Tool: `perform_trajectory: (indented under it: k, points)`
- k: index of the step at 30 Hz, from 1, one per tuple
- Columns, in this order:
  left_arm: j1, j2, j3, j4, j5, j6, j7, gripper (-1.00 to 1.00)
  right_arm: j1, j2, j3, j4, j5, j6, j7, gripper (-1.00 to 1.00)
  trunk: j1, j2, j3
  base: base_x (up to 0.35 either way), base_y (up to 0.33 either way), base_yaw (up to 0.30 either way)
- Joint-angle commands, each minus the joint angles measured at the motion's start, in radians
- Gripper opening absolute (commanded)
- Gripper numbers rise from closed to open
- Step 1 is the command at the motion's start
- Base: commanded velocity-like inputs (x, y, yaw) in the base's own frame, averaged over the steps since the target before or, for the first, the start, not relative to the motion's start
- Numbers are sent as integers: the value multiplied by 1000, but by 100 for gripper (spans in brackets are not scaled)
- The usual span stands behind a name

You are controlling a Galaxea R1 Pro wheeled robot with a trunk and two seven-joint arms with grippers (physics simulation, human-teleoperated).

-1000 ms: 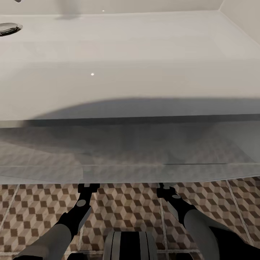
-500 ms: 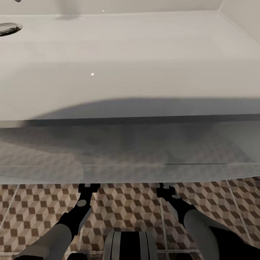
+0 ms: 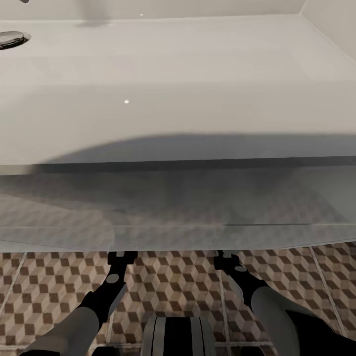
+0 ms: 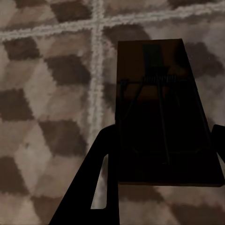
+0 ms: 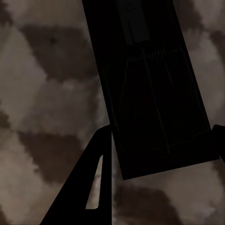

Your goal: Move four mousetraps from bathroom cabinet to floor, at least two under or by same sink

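Head view. White sink (image 3: 178, 74): wide rectangular basin seen from above, chrome drain (image 3: 12, 38) near its far left corner. Its front edge hangs over the bathroom floor (image 3: 168, 282), cube-patterned tiles in brown, beige and grey with pale grout. Both forearms reach forward beneath that front edge, left arm (image 3: 99, 301) and right arm (image 3: 257, 296); their tips are hidden under the sink.

Left wrist view. Left claw (image 4: 159, 154): dark fingers either side of a mousetrap (image 4: 161, 108), clenched on its near end. Brown board, thin wire parts across its middle, lying over the tiles just beside a grout line crossing. Whether it touches the floor cannot be told.

Right wrist view. Right claw (image 5: 161, 150): grasping a second mousetrap (image 5: 150, 79) between its fingers. Board very dark, in shadow, wire spring faintly visible, blurred cube tiles behind it.
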Motion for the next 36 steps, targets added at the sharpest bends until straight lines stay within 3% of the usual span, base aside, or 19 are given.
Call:
perform_trajectory:
  k: [1, 14, 18, 36]
  points:
    - [0, 0, -5, 1, -10, 0, 12, -100, 0, 0, -8, 1, 8, -3, -1, -100, 0, 0, 0, 0, 0, 0]
    - [-1, -8, -4, 2, -9, 0, 15, -100, 0, 0, -9, 1, 8, -2, -2, -100, 0, 0, 0, 0, 0, 0]
    - [-1, -8, -5, 2, -10, 0, 15, -100, 0, 0, -9, 1, 8, -2, -1, -100, 2, -1, -16, 0, 0, 0]
    - [-1, -7, -6, 0, -15, -3, 15, -100, 0, 0, -8, 1, 9, -2, -1, -100, 2, -1, -16, 0, 0, 0]
